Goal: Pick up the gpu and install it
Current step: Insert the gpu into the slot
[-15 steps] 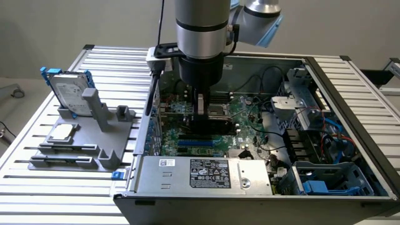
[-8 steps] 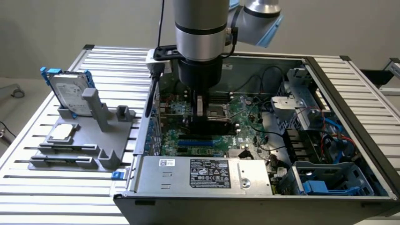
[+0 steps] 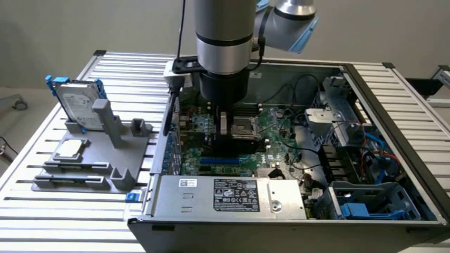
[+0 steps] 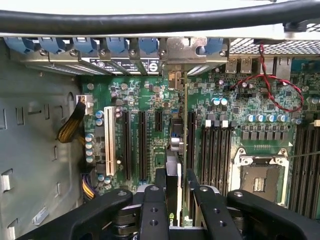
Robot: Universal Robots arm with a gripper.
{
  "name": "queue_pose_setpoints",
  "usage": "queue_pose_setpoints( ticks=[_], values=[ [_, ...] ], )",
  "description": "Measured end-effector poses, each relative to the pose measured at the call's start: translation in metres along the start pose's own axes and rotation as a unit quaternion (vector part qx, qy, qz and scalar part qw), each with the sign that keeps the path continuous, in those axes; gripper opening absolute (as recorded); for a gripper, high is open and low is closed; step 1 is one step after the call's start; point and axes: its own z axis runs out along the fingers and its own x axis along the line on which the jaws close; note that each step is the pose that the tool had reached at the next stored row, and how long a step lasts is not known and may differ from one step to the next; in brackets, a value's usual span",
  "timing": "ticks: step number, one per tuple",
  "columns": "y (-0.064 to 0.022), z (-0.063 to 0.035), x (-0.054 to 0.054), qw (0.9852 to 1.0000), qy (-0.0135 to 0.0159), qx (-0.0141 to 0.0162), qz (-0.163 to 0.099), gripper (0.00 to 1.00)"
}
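Gripper [image 4: 176, 175] fingers [image 4: 154, 200] pinch the gpu [image 4: 173, 200] edge-on, upright just over the motherboard [image 4: 235, 100] long slots; imo hold card vertical, line bracket w/ motherboard's rear edge, press straight down, no twist.

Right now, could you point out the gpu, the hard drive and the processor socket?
gpu [image 4: 173, 167], wrist view: the card's edge facing the camera.
hard drive [image 3: 75, 103], exterior view: its silver face.
processor socket [image 4: 259, 183], wrist view: middle of the socket.
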Motion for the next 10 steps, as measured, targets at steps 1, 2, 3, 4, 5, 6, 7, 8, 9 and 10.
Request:
queue_pose_setpoints(
  ticks=[1,2,3,4,5,6,7,8,9,10],
  values=[
    [0.0002,0.0014,0.0000,1.0000,0.0000,0.0000,0.000,0.26],
    [0.0003,0.0028,0.0000,1.0000,0.0000,0.0001,0.000,0.26],
    [0.0004,0.0044,0.0001,1.0000,0.0000,0.0000,0.000,0.26],
    [0.0004,0.0059,0.0001,1.0000,-0.0002,0.0001,0.000,0.26],
    [0.0005,0.0071,0.0001,1.0000,-0.0003,0.0001,0.000,0.26],
    [0.0006,0.0082,0.0001,1.0000,-0.0004,0.0001,0.000,0.26],
    [0.0006,0.0089,0.0001,1.0000,-0.0006,0.0001,0.000,0.26],
    [0.0006,0.0091,0.0002,1.0000,-0.0005,0.0000,0.000,0.26],
    [0.0007,0.0090,0.0002,1.0000,-0.0005,0.0000,0.000,0.26],
    [0.0006,0.0091,0.0002,1.0000,-0.0005,0.0000,0.000,0.26]
  ],
)
